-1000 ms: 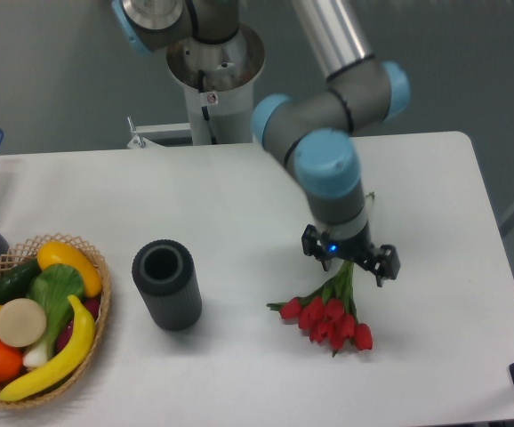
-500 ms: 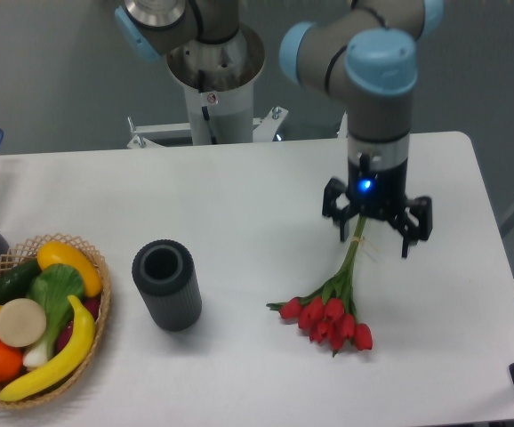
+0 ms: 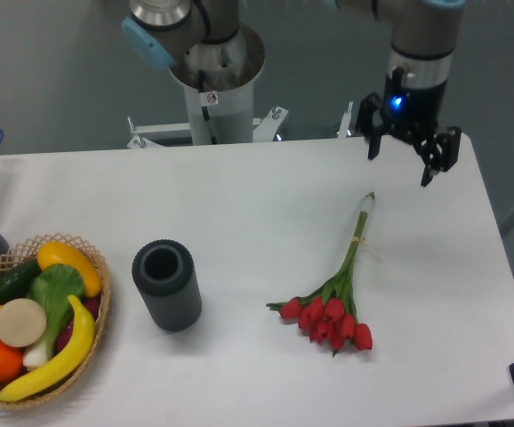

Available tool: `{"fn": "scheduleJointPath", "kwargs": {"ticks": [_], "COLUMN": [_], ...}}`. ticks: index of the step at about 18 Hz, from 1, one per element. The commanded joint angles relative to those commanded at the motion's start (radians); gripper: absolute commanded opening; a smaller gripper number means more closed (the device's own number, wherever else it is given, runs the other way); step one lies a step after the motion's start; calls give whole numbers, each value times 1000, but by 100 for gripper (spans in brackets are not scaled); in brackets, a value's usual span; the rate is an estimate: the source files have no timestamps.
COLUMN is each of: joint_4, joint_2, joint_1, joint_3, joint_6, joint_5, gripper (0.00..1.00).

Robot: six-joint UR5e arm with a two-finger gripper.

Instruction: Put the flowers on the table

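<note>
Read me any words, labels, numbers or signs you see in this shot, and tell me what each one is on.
Small sticker with a red mark on the robot's white base column: too small and blurred to read.
Nothing readable on the vase, flowers, basket, table or gripper.

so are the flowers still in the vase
No, the flowers lie flat on the table, to the right of the empty vase and apart from it.
</note>
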Motion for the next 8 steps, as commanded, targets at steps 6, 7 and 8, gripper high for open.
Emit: {"fn": "scheduleJointPath", "kwargs": {"ticks": [6, 7, 8], "joint_4": [0, 2, 2], "joint_2": [5, 6, 6], "joint_1": [9, 9, 9], "joint_3": [-2, -2, -2], "joint_6": [0, 0, 0], "joint_5": [-25, -25, -25], "gripper": [100, 100, 100]}}
